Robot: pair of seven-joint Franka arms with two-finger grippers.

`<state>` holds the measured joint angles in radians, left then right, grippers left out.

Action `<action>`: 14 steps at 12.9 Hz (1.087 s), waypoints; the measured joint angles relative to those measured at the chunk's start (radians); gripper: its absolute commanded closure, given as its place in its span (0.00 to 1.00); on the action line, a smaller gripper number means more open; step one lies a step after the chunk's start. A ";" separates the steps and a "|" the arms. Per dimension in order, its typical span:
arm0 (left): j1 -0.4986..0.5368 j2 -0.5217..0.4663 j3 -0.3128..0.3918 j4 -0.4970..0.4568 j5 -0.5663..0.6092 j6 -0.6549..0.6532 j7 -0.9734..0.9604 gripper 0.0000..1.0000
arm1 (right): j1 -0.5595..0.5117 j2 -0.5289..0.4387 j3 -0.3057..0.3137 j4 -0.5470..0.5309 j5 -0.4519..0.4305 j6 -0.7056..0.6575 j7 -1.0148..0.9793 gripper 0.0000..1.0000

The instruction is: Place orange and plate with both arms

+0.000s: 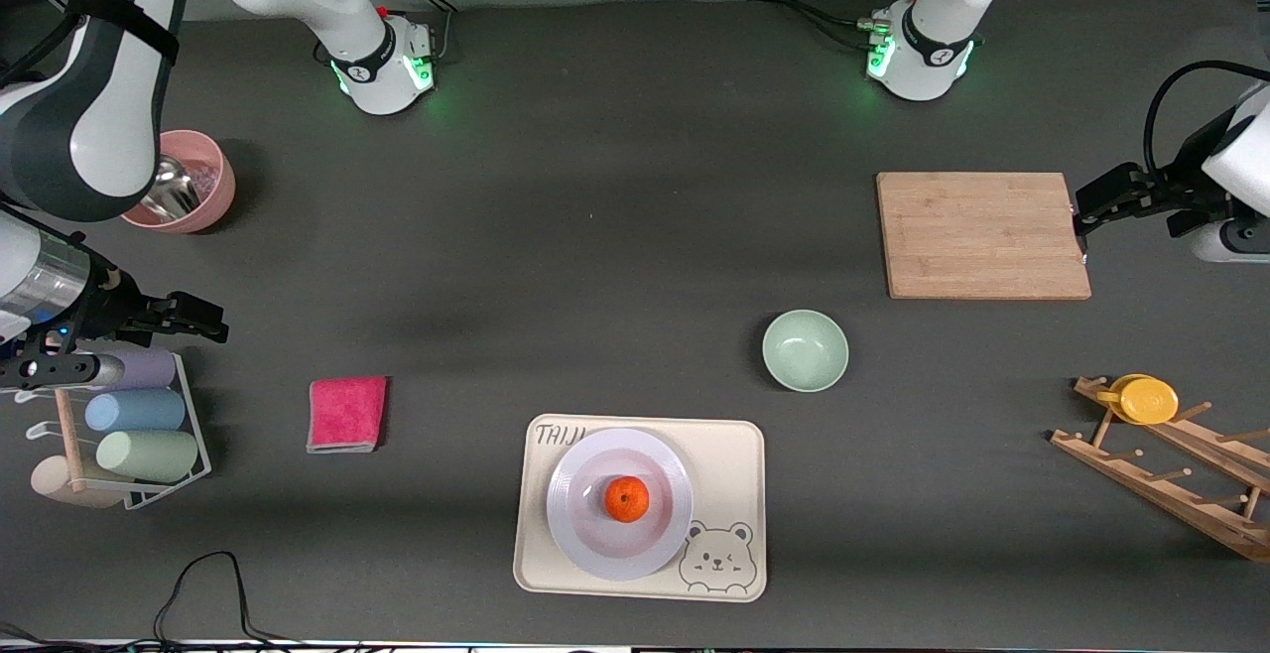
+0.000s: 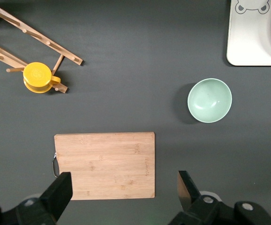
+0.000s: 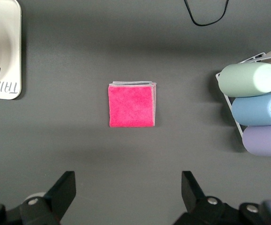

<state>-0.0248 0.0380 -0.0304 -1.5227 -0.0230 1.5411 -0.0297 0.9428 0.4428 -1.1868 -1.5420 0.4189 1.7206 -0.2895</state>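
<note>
Front and wrist views, both arms waiting at the table's ends. We take the tray (image 1: 734, 455) as landmark. The plate (image 1: 595, 544) lies on the tray, toward its right-arm end, and the orange (image 1: 627, 499) sits at the plate's centre. The bowl (image 1: 805, 350) stands just off the tray's corner, farther from the front camera; the board (image 1: 982, 234) lies farther again, toward the left arm's end. The cloth (image 1: 346, 414) lies beside the tray toward the right arm's end.

The left gripper (image 1: 1086, 206) hangs over the board's edge, jaws spread wide and holding nothing. The right gripper (image 1: 203, 321) hangs over the table by the cup rack (image 1: 149, 430), likewise spread and empty.

Handling, as we judge it: the orange is light, firm and round, apt to roll; we would pinch it across its widest girth from above. The plate looks stiff, smooth and breakable, with a low rim lying close to the tray; the rim is the only hold, and a thin, slippery one.

Hidden or cut off: each wrist view shows only a slice of the tray and plate, and the orange appears in neither. The right arm covers part of the pink cup (image 1: 203, 182), whose contents we cannot make out.
</note>
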 measured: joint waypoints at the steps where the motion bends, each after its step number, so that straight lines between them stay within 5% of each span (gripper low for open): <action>1: 0.000 0.000 0.000 0.000 0.000 0.000 0.000 0.00 | -0.005 0.002 0.005 0.006 0.000 -0.003 -0.001 0.00; 3: 0.000 0.000 0.000 0.000 0.000 0.000 -0.001 0.00 | -0.074 0.002 0.071 0.065 -0.001 -0.061 -0.001 0.00; 8: 0.000 0.000 0.001 0.000 0.000 0.000 -0.001 0.00 | -0.440 -0.001 0.411 0.298 -0.070 -0.224 -0.008 0.00; 10: 0.000 0.000 0.001 0.001 0.000 0.000 -0.001 0.00 | -0.567 -0.021 0.586 0.328 -0.147 -0.232 -0.008 0.00; 14: 0.000 0.000 0.001 0.001 0.000 0.000 -0.001 0.00 | -0.891 -0.117 1.036 0.343 -0.318 -0.266 -0.008 0.00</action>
<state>-0.0246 0.0379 -0.0291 -1.5218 -0.0231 1.5406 -0.0304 0.0518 0.3258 -0.1507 -1.1987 0.1011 1.4542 -0.2976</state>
